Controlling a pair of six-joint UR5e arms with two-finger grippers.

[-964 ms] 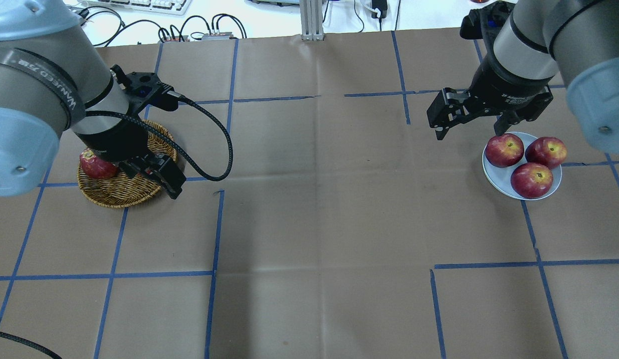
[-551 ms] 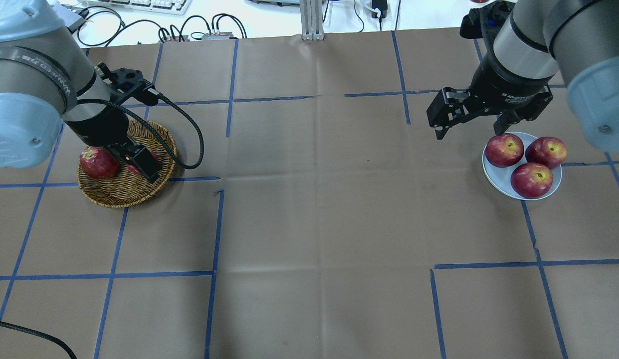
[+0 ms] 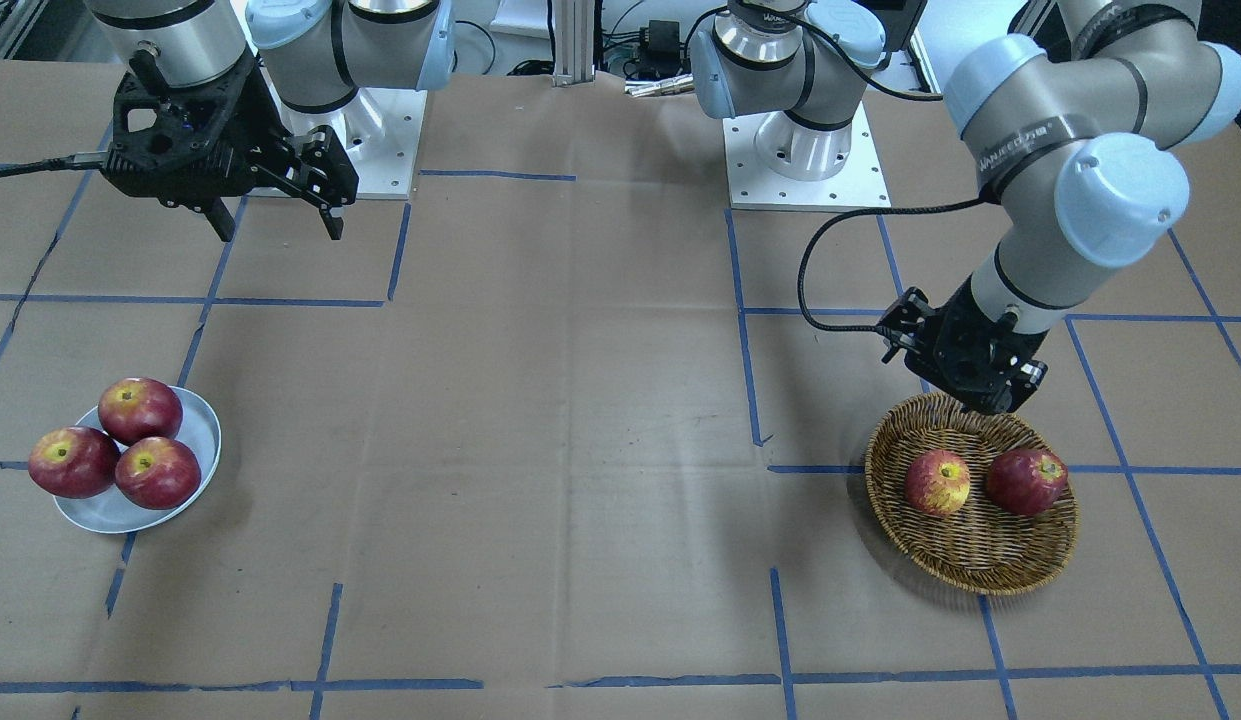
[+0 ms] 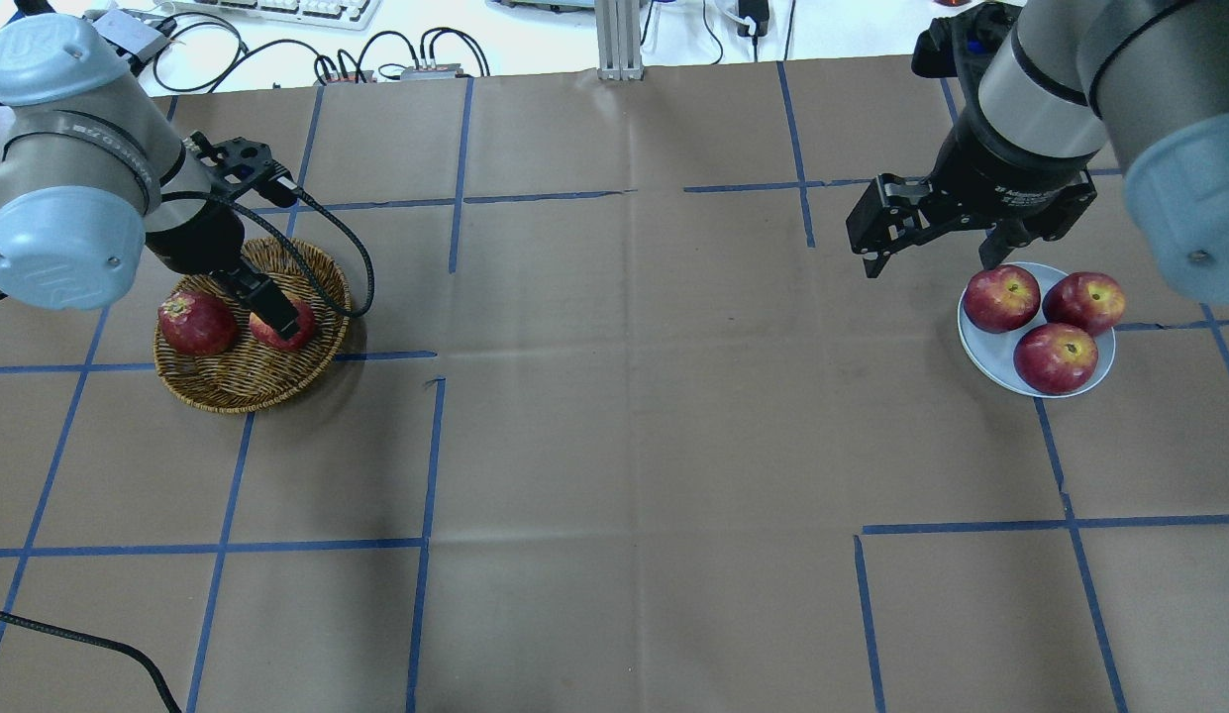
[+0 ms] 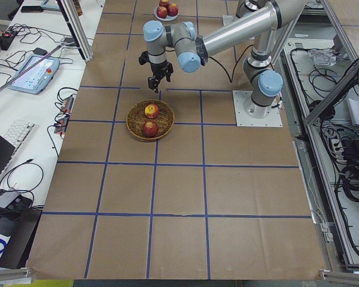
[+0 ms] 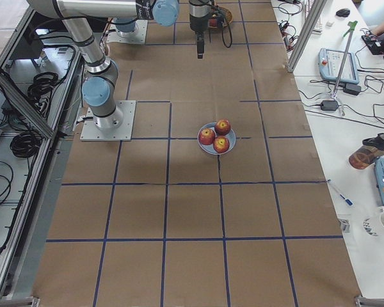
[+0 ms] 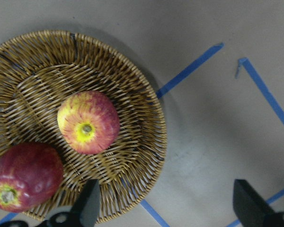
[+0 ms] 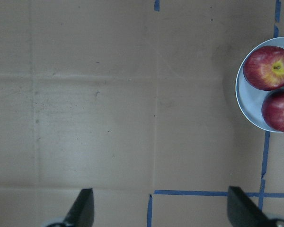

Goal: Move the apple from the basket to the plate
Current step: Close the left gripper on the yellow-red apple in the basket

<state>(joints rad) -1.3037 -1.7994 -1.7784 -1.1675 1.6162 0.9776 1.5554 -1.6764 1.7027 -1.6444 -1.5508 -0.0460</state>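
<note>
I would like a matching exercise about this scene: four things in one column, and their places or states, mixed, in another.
1 yellow-streaked apple
2 plate
3 left hand
4 right hand

a open, near the plate
b lies in the basket
c open, near the basket
d holds three dark red apples

Pairs: 1-b, 2-d, 3-c, 4-a.

Overhead and front-facing views (opposite sides, both looking steeply down) share the middle of the table (image 4: 614, 396); the side cameras sit high and far off at its ends. The wrist cameras look straight down from close: left onto the basket (image 7: 132, 85), right onto the plate (image 8: 248, 106) edge.
</note>
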